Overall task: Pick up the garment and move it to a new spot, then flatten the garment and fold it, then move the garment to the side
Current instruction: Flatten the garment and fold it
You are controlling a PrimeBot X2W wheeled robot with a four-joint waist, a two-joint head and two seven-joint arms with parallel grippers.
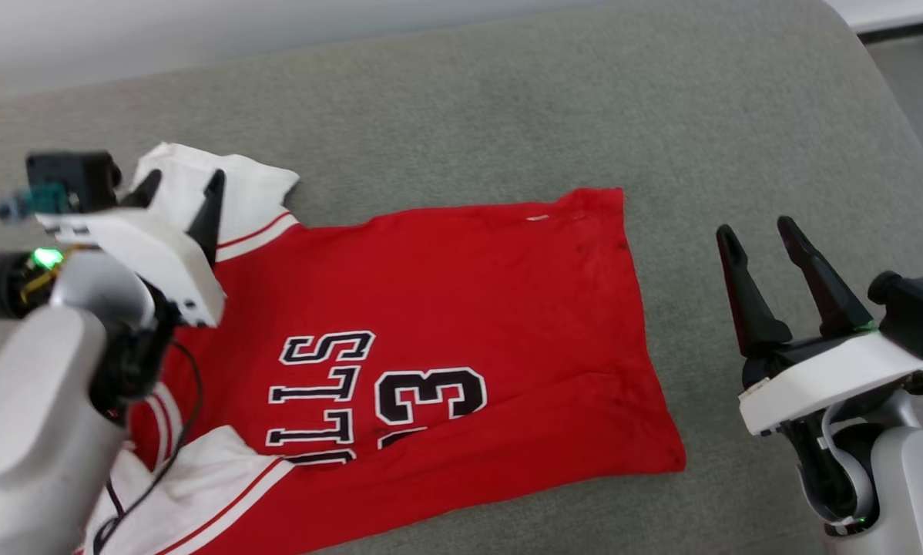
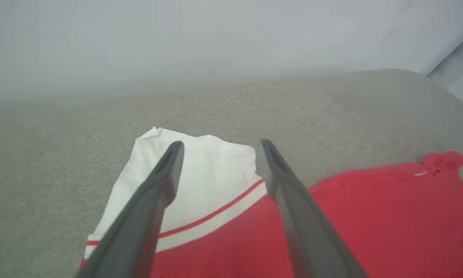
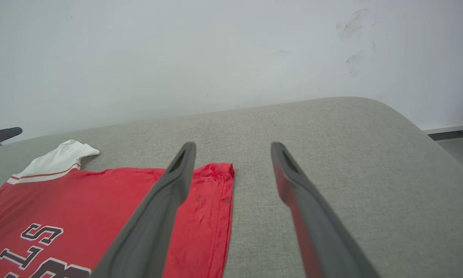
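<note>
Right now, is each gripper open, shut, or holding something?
Left gripper: jaws open, empty, over the white sleeve of the garment.
Right gripper: jaws open, empty, beside the garment, over the grey cushion.

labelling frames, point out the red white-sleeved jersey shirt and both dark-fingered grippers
red white-sleeved jersey shirt (image 1: 469,293), head view, bare red front
left gripper (image 1: 185,176), head view, midway between fingertips
right gripper (image 1: 756,224), head view, midway between fingertips
</note>
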